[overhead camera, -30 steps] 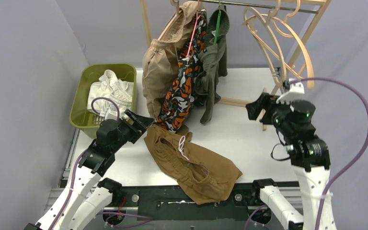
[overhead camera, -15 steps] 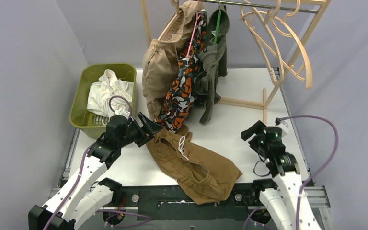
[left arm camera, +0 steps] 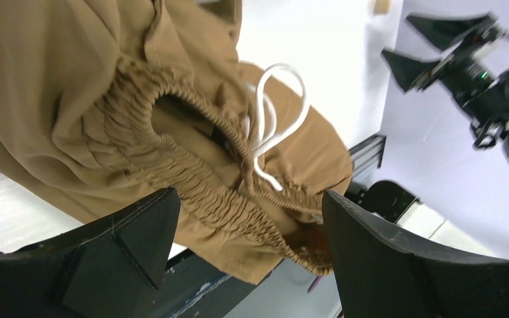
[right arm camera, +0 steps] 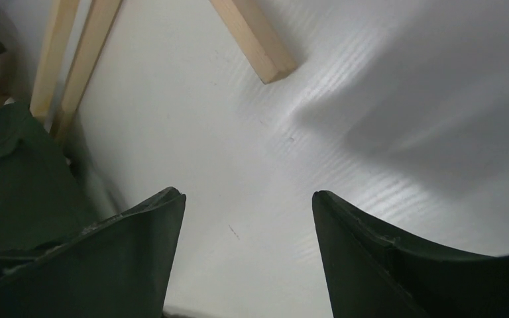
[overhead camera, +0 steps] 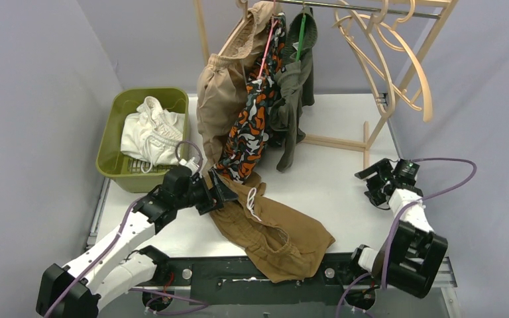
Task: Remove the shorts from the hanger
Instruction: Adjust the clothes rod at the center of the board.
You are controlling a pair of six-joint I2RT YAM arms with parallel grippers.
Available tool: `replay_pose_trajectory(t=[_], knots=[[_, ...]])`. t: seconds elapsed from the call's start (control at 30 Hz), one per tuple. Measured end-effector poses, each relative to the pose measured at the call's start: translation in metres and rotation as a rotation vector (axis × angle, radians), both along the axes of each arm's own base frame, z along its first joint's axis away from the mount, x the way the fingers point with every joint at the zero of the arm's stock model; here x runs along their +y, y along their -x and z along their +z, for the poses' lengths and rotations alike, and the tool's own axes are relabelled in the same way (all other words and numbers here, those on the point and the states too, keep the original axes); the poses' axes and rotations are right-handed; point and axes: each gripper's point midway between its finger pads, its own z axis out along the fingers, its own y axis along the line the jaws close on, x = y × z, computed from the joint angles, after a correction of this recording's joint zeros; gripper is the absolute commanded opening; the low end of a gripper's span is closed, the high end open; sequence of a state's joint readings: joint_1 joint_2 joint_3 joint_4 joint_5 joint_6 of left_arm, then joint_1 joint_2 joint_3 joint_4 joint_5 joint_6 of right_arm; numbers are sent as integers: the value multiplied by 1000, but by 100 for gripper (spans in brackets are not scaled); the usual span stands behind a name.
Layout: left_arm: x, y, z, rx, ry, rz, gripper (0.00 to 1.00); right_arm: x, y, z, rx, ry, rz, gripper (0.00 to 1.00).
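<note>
Shorts (overhead camera: pixel 272 228), brown, lie between and beyond the left gripper's (overhead camera: pixel 217 194) wide-spread fingers, with the gathered waist nearest them and the long axis slanting away from the fingertips. The right gripper's (overhead camera: pixel 371 185) fingers gape wide and empty, well apart from the cloth.

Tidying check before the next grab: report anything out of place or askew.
The brown shorts lie crumpled on the table, part spilling over the near edge, not in the green bin with the white shorts. The empty wooden hangers up on the right dangle tilted in a bunch.
</note>
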State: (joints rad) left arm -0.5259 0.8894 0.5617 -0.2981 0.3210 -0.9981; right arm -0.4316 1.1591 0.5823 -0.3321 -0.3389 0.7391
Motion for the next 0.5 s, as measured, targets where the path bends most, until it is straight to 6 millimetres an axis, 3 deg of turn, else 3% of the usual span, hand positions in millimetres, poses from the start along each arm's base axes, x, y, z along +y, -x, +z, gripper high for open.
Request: replay_pose_trajectory(t=[0.23, 0.4, 0.5], knots=[[-15, 28, -30, 78, -29, -91, 79, -4, -35, -12, -31, -70, 78, 64], [-27, 34, -32, 84, -13, -123, 79, -18, -57, -35, -19, -108, 66, 62], [-37, 38, -37, 93, -16, -153, 79, -28, -79, -34, -44, -122, 71, 62]])
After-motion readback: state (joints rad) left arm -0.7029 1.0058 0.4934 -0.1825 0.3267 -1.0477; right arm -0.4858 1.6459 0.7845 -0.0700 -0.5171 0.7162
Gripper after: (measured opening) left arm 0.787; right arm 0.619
